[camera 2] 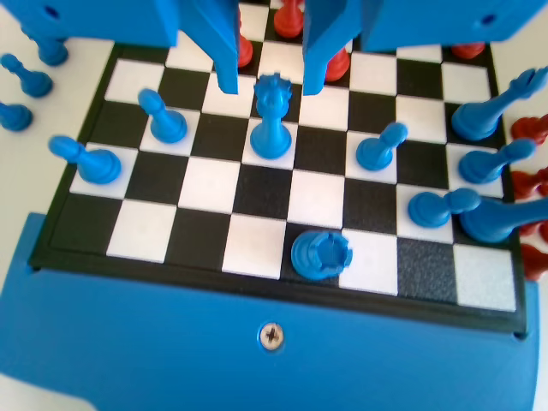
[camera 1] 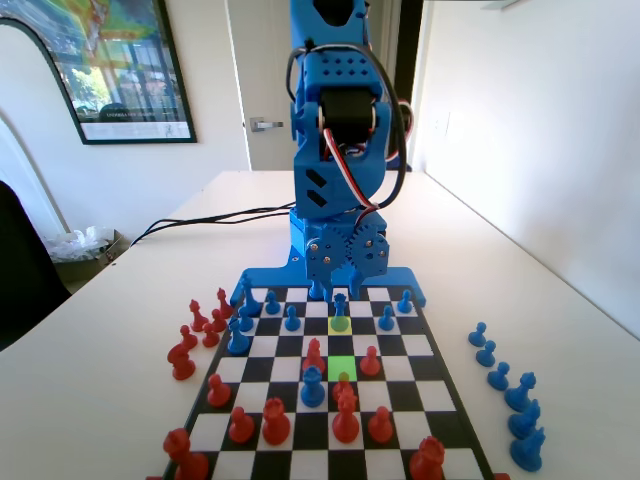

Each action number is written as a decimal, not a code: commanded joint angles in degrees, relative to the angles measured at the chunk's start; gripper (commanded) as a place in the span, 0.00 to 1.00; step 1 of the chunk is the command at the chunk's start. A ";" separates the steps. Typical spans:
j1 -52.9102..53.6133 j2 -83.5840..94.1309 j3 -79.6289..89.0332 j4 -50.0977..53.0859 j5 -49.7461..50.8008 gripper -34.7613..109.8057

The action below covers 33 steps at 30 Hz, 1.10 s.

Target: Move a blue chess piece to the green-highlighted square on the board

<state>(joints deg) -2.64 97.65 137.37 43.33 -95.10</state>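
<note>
A slim blue chess piece (camera 1: 340, 308) with a notched crown stands on the yellow-lit square of the board (camera 1: 420, 345), close to the arm's base. My gripper (camera 1: 338, 292) hangs low over it and is open. In the wrist view the piece (camera 2: 271, 124) stands upright on a white square, its crown level with the tips of my gripper (camera 2: 270, 84); one jaw is on each side with a gap to it. The green-highlighted square (camera 1: 342, 367) lies two squares nearer the camera. Red pieces (camera 1: 314, 355) flank it and one (camera 1: 343, 386) stands just in front.
Blue pawns (camera 2: 163, 120) (camera 2: 377, 150) stand either side of the crowned piece, and a blue rook (camera 2: 320, 254) sits near the board's (camera 2: 264, 190) edge. Off-board blue pieces (camera 1: 505, 385) line the table on the right; red ones (camera 1: 195, 335) cluster on the left.
</note>
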 commanded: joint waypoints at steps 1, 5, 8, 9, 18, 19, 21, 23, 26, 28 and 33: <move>-0.44 0.35 -1.32 0.18 -0.88 0.32; 0.00 -0.18 -1.05 -0.53 -1.41 0.32; 0.18 -0.53 -0.88 -1.05 -1.58 0.32; 0.18 -0.62 -0.79 -1.14 -1.67 0.32; 0.53 -0.97 1.41 -4.22 -2.11 0.31; 0.53 -0.97 1.58 -4.66 -2.11 0.30; 0.53 -0.97 1.93 -5.45 -2.29 0.28; 0.70 -1.05 2.55 -6.15 -2.90 0.26; 0.79 -1.05 3.43 -7.12 -3.69 0.25; 0.79 -1.05 3.69 -7.12 -3.96 0.25; 0.97 -0.97 1.76 -3.96 -3.69 0.25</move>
<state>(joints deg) -1.23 95.71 140.62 36.56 -98.44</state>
